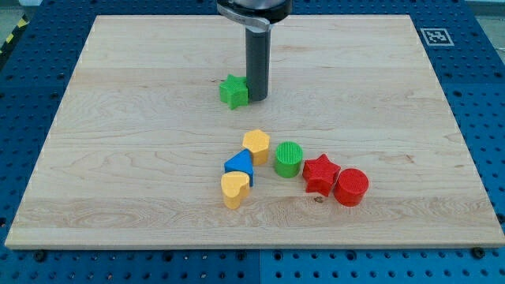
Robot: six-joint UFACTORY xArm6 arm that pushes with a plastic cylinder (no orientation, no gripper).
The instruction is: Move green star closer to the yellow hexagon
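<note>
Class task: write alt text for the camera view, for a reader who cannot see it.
My tip touches the right side of the green star block on a wooden board. Nearer the view's bottom sit a yellow hexagon block, blue, yellow and red blocks, and a green cylinder.

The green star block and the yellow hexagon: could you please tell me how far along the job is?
Done: my tip has reached the green star block, sitting right against its side on the view's right. In hand: the push itself. Left: the star is well apart from the yellow hexagon block, which lies toward the view's bottom on the wooden board, so that gap remains to close.
</note>
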